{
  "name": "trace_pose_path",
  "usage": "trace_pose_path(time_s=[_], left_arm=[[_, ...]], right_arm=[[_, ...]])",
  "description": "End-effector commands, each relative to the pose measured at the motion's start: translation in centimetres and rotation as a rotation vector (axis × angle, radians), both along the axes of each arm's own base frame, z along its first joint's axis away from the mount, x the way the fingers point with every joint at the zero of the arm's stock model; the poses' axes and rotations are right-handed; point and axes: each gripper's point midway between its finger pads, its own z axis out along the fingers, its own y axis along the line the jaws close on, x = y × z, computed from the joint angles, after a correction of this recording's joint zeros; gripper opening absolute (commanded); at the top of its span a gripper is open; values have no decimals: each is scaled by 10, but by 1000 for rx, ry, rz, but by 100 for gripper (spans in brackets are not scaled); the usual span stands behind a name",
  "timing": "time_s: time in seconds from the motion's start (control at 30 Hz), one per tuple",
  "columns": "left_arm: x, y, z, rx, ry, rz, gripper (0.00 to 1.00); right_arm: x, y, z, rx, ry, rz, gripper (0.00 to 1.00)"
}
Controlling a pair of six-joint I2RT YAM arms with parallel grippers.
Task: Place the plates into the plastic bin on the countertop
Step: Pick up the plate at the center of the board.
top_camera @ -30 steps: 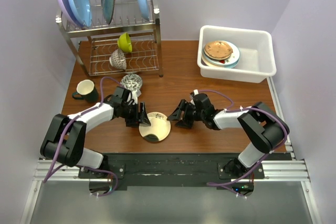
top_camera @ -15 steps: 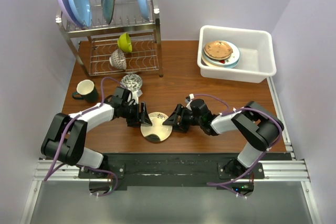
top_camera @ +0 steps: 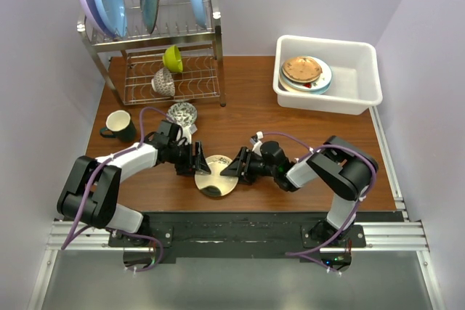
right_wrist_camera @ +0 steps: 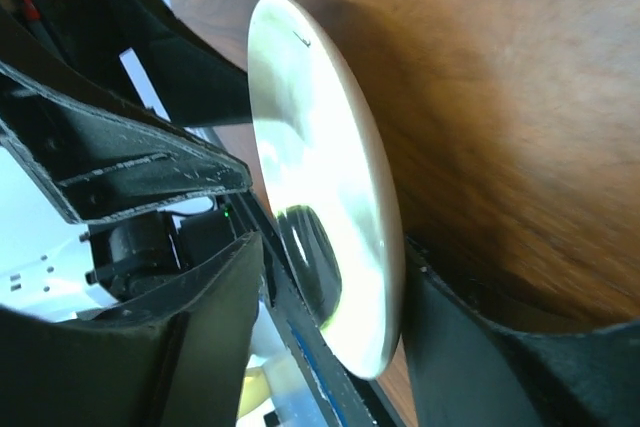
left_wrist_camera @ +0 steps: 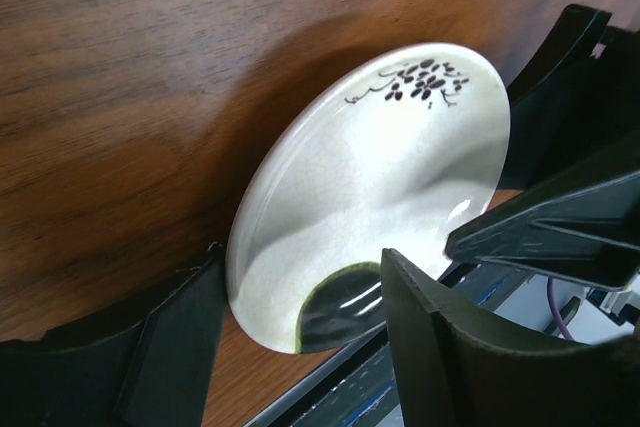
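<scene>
A cream plate (top_camera: 216, 177) with a dark patch and a black sprig motif lies near the front of the countertop (top_camera: 254, 114), between both grippers. My left gripper (top_camera: 200, 163) is open at its left rim. In the left wrist view, the left gripper (left_wrist_camera: 300, 257) has one finger low beside the plate (left_wrist_camera: 380, 167) and the other over it. My right gripper (top_camera: 231, 167) is open with its jaws either side of the plate's right rim. In the right wrist view, the right gripper (right_wrist_camera: 332, 245) shows a gap to the plate (right_wrist_camera: 310, 147). The plastic bin (top_camera: 363, 70) at the back right holds stacked plates, a gold-tan one (top_camera: 301, 69) on top.
A two-tier wire rack (top_camera: 156, 49) at the back left holds upright blue and lilac plates, a lime bowl (top_camera: 173, 58) and a patterned cup (top_camera: 163, 83). A dark mug (top_camera: 120, 125) and a patterned bowl (top_camera: 182, 114) stand behind my left arm.
My right gripper has slid left to the plate, and its jaws now straddle the right rim and have narrowed. The left gripper has stayed in place.
</scene>
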Motion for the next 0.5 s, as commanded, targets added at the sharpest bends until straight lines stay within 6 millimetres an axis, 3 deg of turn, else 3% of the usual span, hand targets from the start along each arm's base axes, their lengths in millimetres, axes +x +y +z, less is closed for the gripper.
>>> trace_pose_path(time_s=[0.0,0.33,0.47], left_arm=[[-13,6,-19,34,50,-5,66],[-14,5,-17,29,41,-13,66],[-13,5,-16,28,38,-13,67]], right_arm=[[-12,3,-11,-12,2,9,51],[-16,5,-7,-6,-20,9,43],[-17,5,-7,-5,-22,11,33]])
